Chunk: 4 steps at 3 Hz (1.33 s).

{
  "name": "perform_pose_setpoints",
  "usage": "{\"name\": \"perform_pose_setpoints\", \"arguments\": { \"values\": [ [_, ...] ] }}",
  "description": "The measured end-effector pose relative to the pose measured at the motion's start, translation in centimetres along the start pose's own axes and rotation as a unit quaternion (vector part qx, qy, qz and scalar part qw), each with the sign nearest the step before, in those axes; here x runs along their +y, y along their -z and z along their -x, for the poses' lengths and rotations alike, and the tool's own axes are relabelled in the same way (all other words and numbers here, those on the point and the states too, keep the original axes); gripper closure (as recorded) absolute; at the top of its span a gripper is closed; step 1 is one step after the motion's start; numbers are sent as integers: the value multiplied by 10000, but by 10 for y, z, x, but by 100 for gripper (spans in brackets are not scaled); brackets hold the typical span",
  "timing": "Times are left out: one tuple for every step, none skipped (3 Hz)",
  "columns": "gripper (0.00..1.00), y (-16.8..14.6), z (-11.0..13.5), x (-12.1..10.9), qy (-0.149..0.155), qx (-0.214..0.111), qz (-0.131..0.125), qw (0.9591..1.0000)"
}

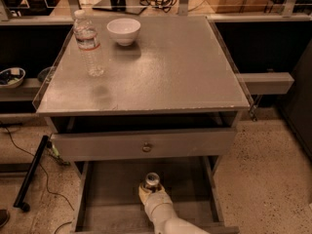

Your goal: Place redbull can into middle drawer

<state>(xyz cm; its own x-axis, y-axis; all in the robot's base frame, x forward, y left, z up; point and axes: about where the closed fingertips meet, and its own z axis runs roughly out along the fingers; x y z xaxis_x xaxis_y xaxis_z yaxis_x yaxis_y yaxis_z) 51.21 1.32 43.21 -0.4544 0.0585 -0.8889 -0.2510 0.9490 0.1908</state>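
The cream gripper [151,195] reaches into the open, wide grey-brown wooden middle drawer [109,191]. It sits around the slim redbull can [152,180], whose silver top shows upright above it. Over them is a grey drawer front with a round brass knob [146,147]. On the grey tabletop [170,67] a clear plastic water bottle [88,45] stands near a white ceramic bowl [124,30].

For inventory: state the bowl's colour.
Bowl: white, camera view. Gripper at the redbull can, inside the middle drawer.
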Motion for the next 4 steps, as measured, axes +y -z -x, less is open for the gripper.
{"name": "perform_pose_setpoints", "arguments": {
  "values": [
    [100,0,0,0,0,0,-1,10000],
    [100,-3,1,-6,-3,-17,-171,9999],
    [100,-10,7,-19,-73,-115,-445,9989],
    [100,-31,18,-33,-100,-208,-733,9970]
  ]
}}
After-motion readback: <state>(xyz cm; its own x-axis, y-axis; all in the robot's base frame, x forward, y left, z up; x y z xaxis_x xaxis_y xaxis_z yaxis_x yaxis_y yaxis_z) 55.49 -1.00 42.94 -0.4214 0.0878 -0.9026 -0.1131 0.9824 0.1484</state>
